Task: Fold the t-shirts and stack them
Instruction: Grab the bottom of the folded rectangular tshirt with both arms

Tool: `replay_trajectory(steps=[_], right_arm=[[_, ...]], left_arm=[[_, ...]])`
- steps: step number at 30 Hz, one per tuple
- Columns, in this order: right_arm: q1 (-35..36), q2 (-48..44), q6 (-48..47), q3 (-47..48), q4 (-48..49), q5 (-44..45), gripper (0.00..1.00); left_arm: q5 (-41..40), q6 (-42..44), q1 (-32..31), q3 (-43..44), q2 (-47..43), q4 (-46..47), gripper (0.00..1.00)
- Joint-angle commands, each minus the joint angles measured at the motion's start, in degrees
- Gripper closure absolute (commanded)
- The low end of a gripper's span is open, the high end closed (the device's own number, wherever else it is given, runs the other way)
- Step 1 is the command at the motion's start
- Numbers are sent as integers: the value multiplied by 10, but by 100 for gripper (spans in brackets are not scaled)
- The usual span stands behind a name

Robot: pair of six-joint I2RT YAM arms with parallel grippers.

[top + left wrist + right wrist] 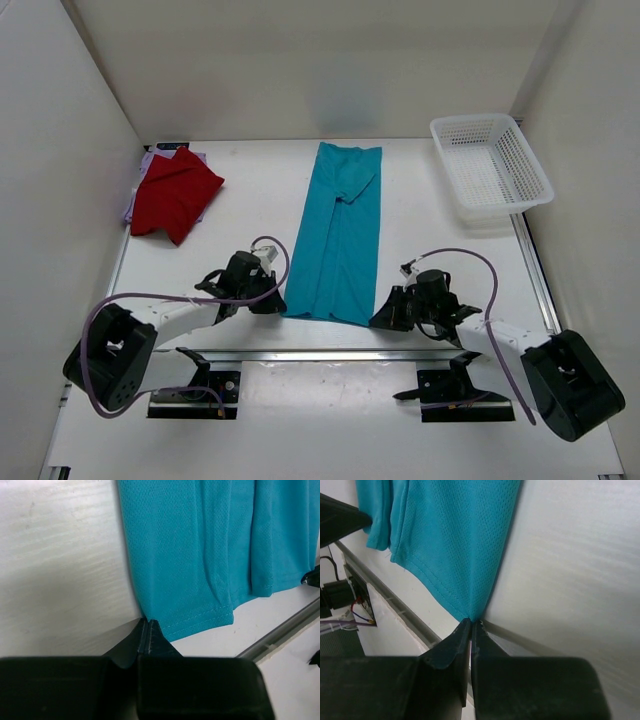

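The teal t-shirt (338, 235) lies folded lengthwise into a long strip down the middle of the table, its hem toward me. My left gripper (281, 303) is shut on the hem's near left corner; in the left wrist view the fingertips (148, 622) pinch the teal cloth (200, 555). My right gripper (377, 318) is shut on the near right corner, and the right wrist view shows the cloth (455, 540) running into the shut tips (471, 622). The red t-shirt (175, 193) lies folded at the far left on top of the lavender t-shirt (199, 159), which shows only at its edges.
A white lattice basket (490, 165) stands at the far right corner, with nothing showing in it. A metal rail (330, 353) runs across the table just behind the arm bases. White walls close in the table on the left, back and right.
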Motion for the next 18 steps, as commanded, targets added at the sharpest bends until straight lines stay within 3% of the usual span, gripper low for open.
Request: replay_trajectory(steps=[1,6,10,14,18], right_arm=[[19,-36,-13,-10,-47,17,100],[84,-124,5,-16,-163,45,100],[61,-156,-20,40,-218,42,100],[-23,-93,-99,130,-227,16,100],[-73,0,-169,261,-228,17,100]], left_arm=[[23,18,-6,-11,-14,-61,100],[24,-35,-49,-52,-119,-113,100],[51,-59,-46,-29,-170,-133,100],[39,-26,3,123,-115,-171,100],[16,-22,39,236,-16,-145,100]])
